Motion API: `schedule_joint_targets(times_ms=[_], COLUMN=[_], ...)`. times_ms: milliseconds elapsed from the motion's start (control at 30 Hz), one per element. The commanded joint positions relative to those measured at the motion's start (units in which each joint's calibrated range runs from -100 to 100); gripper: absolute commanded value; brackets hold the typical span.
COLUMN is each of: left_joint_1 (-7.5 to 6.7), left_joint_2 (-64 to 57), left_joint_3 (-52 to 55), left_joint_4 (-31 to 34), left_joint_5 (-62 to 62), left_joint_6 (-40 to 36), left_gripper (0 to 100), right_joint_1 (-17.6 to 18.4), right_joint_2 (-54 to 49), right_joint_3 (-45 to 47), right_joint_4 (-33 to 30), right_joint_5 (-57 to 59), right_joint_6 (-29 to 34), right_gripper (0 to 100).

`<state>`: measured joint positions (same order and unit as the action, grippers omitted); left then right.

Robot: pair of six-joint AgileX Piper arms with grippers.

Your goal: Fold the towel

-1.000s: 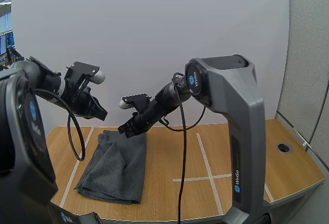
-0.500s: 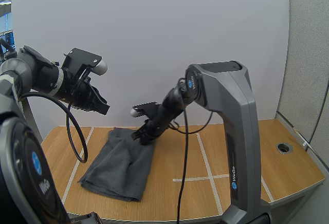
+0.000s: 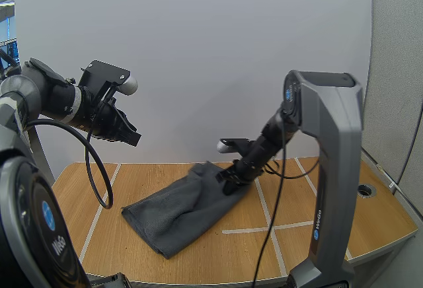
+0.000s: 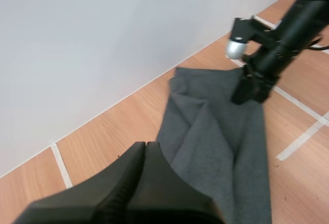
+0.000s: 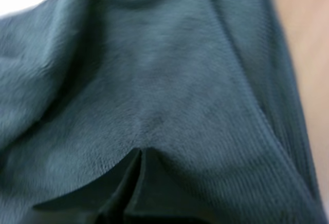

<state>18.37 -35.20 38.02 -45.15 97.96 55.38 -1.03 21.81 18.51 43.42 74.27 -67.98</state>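
My left gripper (image 3: pixel 131 137) hangs in the air above the left side of the table (image 3: pixel 344 216), well apart from the cloth. From its wrist camera the two black fingers (image 4: pixel 128 167) lie pressed together as one dark wedge with nothing between them.

To the right of it the towel (image 3: pixel 182 210) lies on the wood. It is dark grey and rumpled, stretched in a long slant from a near-left corner up toward the far middle, with soft folds along its length. It only just reaches a white tape line (image 3: pixel 268 210).

At the towel's far right end sits my right gripper (image 3: pixel 230 181), low on the table. In its wrist view the grey cloth (image 5: pixel 169 80) bunches around the fingers (image 5: pixel 123 190), which seem to be closed and pinching the towel's edge, though the blur makes this uncertain
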Motion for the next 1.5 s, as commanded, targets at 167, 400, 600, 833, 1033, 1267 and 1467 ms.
schedule_joint_targets(times_ms=[167,400,600,833,1033,1267,1467], left_joint_1=[0.07,0.07,0.07,0.07,0.07,0.07,0.07], left_joint_2=[2.71,7.24,6.96,6.96,6.96,6.96,6.96], left_joint_3=[-0.34,-0.34,-0.34,-0.34,-0.34,-0.34,-0.34], left_joint_4=[-1.08,0.57,-0.10,-1.38,-2.39,-3.09,-3.09], left_joint_5=[2.04,2.04,2.04,2.04,2.04,2.04,2.04], left_joint_6=[3.98,3.66,3.23,2.13,1.75,1.85,3.39], left_gripper=[0,0,0,0,0,0,0], right_joint_1=[-4.12,-4.12,-3.12,-1.83,-1.83,-2.30,-4.84], right_joint_2=[-22.72,-31.65,-29.43,-16.81,-10.38,-9.61,-11.15], right_joint_3=[24.06,31.72,25.28,16.03,14.46,17.44,24.51], right_joint_4=[-3.35,4.87,7.90,8.26,7.47,1.12,-3.41], right_joint_5=[0.96,-2.75,-11.06,-15.59,-20.18,-20.64,-19.55], right_joint_6=[-7.47,-12.37,-13.47,-11.79,-11.69,-10.11,-9.41], right_gripper=[0,0,0,0,0,0,0])
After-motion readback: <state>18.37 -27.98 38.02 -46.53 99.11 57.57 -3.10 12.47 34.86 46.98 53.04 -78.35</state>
